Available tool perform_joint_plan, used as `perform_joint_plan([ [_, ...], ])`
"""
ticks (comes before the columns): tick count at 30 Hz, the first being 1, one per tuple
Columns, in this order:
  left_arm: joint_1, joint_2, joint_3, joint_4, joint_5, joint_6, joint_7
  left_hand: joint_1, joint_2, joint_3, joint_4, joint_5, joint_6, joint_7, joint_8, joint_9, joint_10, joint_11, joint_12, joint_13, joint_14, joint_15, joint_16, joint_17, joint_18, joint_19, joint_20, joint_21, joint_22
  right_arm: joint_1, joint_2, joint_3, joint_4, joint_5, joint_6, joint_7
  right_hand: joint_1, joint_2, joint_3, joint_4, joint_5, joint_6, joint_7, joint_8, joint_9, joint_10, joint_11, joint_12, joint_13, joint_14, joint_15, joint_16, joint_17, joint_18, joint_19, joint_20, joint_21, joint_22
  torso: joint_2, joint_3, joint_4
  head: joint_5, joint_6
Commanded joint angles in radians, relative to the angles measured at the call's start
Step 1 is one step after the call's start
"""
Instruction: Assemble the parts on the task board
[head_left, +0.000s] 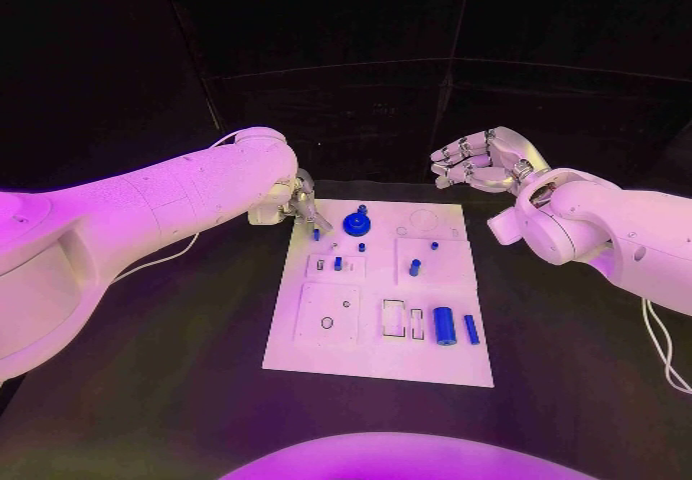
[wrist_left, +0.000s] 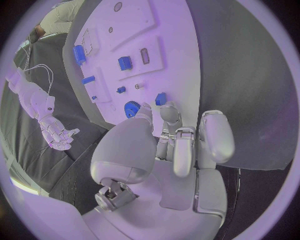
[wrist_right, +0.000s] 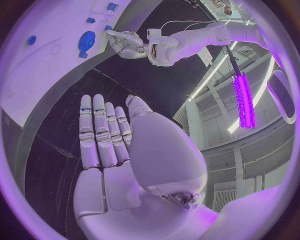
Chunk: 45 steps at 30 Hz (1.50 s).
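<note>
Small blue part (head_left: 316, 234) is sitting at the upper-left edge of the task board (head_left: 433, 350), standing roughly upright, right at my left hand (head_left: 300, 205). My fingertips (wrist_left: 164, 111) are closing on it from above; can't tell if I'm actually gripping it yet. The blue gear (head_left: 356, 225) is lying just right of it, toward frame centre. My right hand (head_left: 483, 158) is hovering upper right, open and empty, well apart, so left is nearer.

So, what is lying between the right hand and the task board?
Nothing. In the head view, only bare black table separates the right hand, raised with fingers apart and holding nothing, from the far right corner of the task board.
</note>
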Motion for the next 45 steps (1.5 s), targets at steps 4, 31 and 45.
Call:
perform_joint_plan([
  [4,0.000,0.001,0.000,0.002,-0.007,0.017,-0.010,0.017,0.000,0.002,-0.008,0.000,0.010,-0.002,0.005,-0.002,0.005,0.002,0.003,-0.003,0.108,-0.008,0.006,0.263,-0.018,0.005,-0.001,0.004,-0.001,0.002,0.001,0.001,0.001,0.003,0.005,0.009,-0.007,-0.002,0.006,0.002,0.003,0.000,0.011,0.003,-0.001,0.004,0.003,-0.003,-0.001,0.000,0.003,-0.003,-0.001,0.003,0.008,0.001,-0.006,-0.001,-0.001,0.0001,0.0002,0.001,0.001],
  [31,0.000,-0.005,0.000,0.011,-0.007,0.019,-0.002,0.057,0.009,0.019,-0.037,0.000,0.028,-0.009,0.021,0.002,0.006,-0.003,0.005,-0.006,0.108,-0.011,0.006,0.263,-0.019,0.006,-0.004,0.006,0.005,0.002,0.006,0.001,-0.007,0.003,0.007,0.008,-0.006,-0.002,0.009,0.001,0.006,-0.001,0.011,0.003,-0.001,0.005,0.003,-0.003,-0.003,0.000,0.004,-0.003,-0.002,0.003,0.008,0.001,-0.008,-0.002,0.000,-0.0003,0.0001,0.002,-0.004],
  [45,0.000,-0.010,0.000,0.011,0.013,0.006,0.017,0.235,0.077,0.160,-0.171,0.000,0.020,-0.029,0.031,0.012,0.001,-0.023,-0.011,-0.021,0.108,-0.026,0.006,0.263,-0.018,0.003,-0.017,0.002,0.006,0.002,0.007,0.001,-0.009,0.003,0.009,0.008,-0.006,-0.002,0.011,0.001,0.008,-0.001,0.011,0.003,-0.001,0.005,0.003,-0.004,-0.003,0.001,0.003,-0.004,-0.002,0.003,0.009,0.001,-0.008,-0.002,0.000,-0.0001,-0.0003,0.001,-0.008],
])
